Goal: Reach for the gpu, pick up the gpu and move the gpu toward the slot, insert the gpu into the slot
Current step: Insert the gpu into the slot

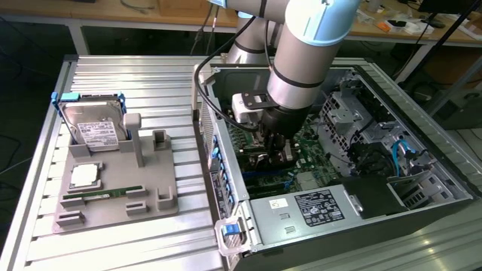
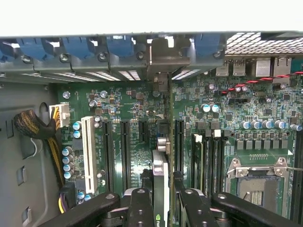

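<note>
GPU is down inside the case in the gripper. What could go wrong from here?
1. The gpu hangs edge-on over the motherboard among several parallel slots; a small offset could seat it in the wrong one.
2. Its metal bracket sits close to the case's rear openings and could catch.
3. Capacitors nearby could be struck.

In the exterior view the arm (image 1: 301, 62) runs off the top edge and hides most of the gpu (image 1: 270, 160) and the motherboard (image 1: 316, 141) beneath it. In the wrist view the gpu (image 2: 160, 189) shows edge-on only, its lower part cut by the picture's edge between the jaws, so its fan stays hidden. Whether it sits in the slot cannot be told.
</note>
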### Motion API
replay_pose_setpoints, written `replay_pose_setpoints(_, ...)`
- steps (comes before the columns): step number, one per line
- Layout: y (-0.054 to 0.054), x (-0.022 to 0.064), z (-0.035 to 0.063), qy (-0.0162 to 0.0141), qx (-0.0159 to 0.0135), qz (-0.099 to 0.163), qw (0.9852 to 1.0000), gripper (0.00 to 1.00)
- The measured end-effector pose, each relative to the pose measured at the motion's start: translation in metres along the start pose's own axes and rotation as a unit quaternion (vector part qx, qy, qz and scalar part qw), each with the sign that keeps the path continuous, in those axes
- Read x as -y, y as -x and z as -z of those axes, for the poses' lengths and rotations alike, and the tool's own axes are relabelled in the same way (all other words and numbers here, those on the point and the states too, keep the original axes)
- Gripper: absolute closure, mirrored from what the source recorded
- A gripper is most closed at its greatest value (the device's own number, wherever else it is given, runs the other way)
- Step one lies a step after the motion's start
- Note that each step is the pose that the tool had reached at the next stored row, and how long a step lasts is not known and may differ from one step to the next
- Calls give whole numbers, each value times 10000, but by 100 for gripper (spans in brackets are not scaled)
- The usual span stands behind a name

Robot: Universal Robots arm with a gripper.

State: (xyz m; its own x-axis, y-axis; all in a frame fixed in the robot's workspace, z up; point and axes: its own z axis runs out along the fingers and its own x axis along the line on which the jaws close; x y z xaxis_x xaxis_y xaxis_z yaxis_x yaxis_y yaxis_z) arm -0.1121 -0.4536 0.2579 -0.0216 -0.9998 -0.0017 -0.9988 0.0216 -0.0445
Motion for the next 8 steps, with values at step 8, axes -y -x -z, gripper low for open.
replay_pose_setpoints(8,-3,0,-4,0,0,0,10000,73)
